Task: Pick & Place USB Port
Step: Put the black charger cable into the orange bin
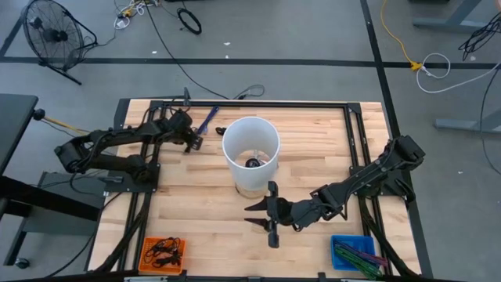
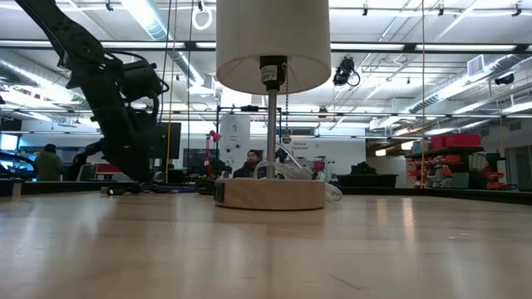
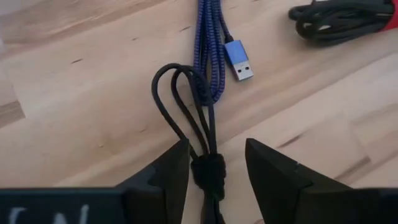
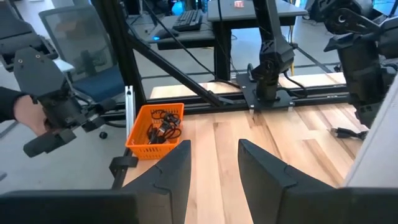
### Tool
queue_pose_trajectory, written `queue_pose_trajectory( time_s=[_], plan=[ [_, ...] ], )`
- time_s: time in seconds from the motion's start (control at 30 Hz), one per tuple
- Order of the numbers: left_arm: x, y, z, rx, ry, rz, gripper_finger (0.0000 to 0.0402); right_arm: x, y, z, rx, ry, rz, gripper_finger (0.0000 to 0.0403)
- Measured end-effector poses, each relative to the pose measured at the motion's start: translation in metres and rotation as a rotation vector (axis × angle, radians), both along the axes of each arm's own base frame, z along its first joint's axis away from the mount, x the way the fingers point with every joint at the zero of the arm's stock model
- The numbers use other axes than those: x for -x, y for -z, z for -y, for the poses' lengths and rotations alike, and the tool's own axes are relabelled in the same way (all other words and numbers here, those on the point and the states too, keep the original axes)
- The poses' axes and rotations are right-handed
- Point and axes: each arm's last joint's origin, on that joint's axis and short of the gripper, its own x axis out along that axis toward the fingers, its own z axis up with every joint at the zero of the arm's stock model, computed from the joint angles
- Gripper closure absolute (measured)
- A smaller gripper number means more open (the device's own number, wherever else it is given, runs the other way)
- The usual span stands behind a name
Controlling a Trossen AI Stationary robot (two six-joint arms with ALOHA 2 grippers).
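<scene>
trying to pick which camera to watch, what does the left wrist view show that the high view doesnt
Only the left wrist view shows the blue braided cable's USB plug up close, and the bundled black cable lying on the wood between the left hand's parted fingers, with another black cable bundle beyond.

Only the high view shows the white lamp, the right hand open beside its base, the orange bin and the blue bin.

Both show the wooden table and the blue cable by the left hand.

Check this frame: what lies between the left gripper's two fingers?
In the left wrist view, the black cable bundle runs between the left gripper's open fingers, on the table; the blue USB cable lies just beyond.
</scene>
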Motion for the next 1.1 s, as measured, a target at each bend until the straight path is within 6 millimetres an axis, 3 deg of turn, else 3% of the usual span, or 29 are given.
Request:
queue_pose_trajectory(
  time_s=[0.47, 0.57, 0.73, 0.93, 1.1],
  plan=[
    [-0.006, 0.028, -0.005, 0.089, -0.001, -0.12, 0.0246, 0.0, 0.0, 0.0, 0.0, 0.0, 0.001, 0.0271],
    [-0.007, 0.028, -0.006, 0.074, 0.023, -0.122, 0.0274, 0.0, 0.0, 0.0, 0.0, 0.0, 0.0, 0.0271],
    [-0.006, 0.024, -0.005, 0.043, 0.061, -0.113, 0.0377, 0.0, 0.0, 0.0, 0.004, 0.0, -0.002, 0.0271],
    [-0.006, 0.022, 0.001, 0.089, 0.117, -0.104, 0.0377, 0.0, 0.001, 0.0, 0.01, -0.001, -0.008, 0.0271],
    [-0.002, 0.008, 0.026, 0.121, 0.223, -0.161, 0.0377, 0.0, 0.002, 0.0, 0.038, -0.007, -0.014, 0.0271]
  ],
)
